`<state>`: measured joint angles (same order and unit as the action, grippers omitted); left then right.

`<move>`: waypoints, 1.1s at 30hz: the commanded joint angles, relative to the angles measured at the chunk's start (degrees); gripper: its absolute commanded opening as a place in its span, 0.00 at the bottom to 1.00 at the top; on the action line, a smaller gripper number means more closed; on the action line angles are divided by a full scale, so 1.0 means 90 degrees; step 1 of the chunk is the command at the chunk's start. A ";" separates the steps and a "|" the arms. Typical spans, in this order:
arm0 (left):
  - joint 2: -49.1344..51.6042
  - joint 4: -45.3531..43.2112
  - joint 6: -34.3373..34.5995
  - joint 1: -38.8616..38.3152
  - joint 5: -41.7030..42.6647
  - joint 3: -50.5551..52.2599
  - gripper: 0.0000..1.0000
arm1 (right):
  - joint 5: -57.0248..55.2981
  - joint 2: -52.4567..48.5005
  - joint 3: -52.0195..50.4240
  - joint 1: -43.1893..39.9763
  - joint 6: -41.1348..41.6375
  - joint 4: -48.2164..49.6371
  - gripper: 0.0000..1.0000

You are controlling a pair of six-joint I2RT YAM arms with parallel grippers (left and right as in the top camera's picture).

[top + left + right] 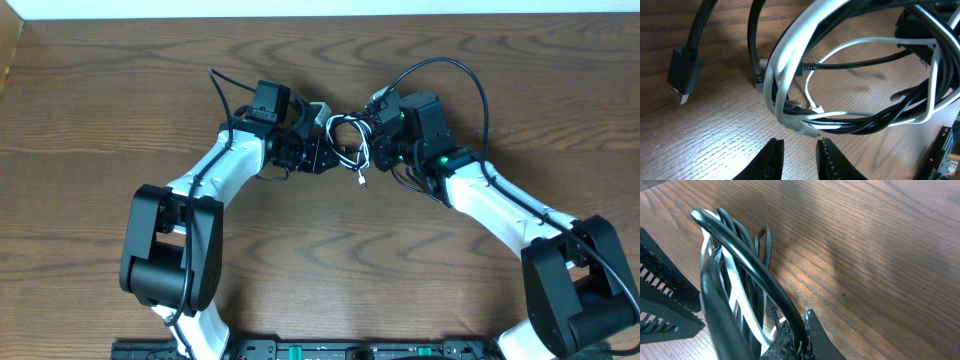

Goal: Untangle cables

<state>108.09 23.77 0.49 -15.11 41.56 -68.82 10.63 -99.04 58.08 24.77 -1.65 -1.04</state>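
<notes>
Brown wooden table (320, 270), seen from above, with two white-and-black arms meeting near its far middle. Right gripper (796, 342) clamped shut on the cables (347, 140), holding the looped bundle up, well above the wood, between both arms. Left gripper (799, 155) close beside the bundle, fingers slightly apart, nothing between them. Black cord (860, 60) and white cord (785, 55) wound through each other in several loose loops. Pale plug end (806, 128) poking out at the bottom of the coil. Probably very light, limp and a little springy, smooth enough to slide; best pinched on a single strand close to a plug, not across the whole coil.
</notes>
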 commanded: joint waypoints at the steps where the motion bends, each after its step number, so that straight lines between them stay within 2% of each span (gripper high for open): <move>1: -0.0032 0.0019 0.0124 -0.0002 -0.0194 0.0029 0.25 | 0.0005 -0.0051 0.0068 0.0002 0.0102 -0.0002 0.02; 12: -0.0032 0.0002 0.0126 -0.0002 -0.0935 0.0029 0.25 | 0.0053 -0.0051 0.0068 0.0007 0.0102 0.0002 0.02; 14: -0.0032 -0.0019 0.0126 -0.0002 -0.0933 0.0029 0.31 | 0.0053 -0.0051 0.0068 0.0007 0.0102 0.0002 0.02; 22: -0.0032 -0.0165 0.0571 -0.0002 -0.0828 0.0027 0.33 | 0.0051 -0.0051 0.0068 0.0007 0.0102 0.0000 0.02; 25: -0.0032 -0.0267 0.0872 -0.0005 -0.0731 0.0027 0.37 | 0.0051 -0.0051 0.0068 0.0007 0.0080 0.0000 0.02; 28: -0.0032 -0.0325 0.0867 -0.0005 -0.0391 0.0027 0.37 | 0.0051 -0.0051 0.0068 0.0007 0.0083 0.0000 0.02; 33: -0.0032 -0.0396 0.0867 -0.0015 -0.0386 0.0027 0.37 | 0.0051 -0.0051 0.0068 0.0007 0.0083 0.0002 0.02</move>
<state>108.09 20.45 7.70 -15.11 36.99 -68.82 10.70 -99.04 58.08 24.77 -1.65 -1.28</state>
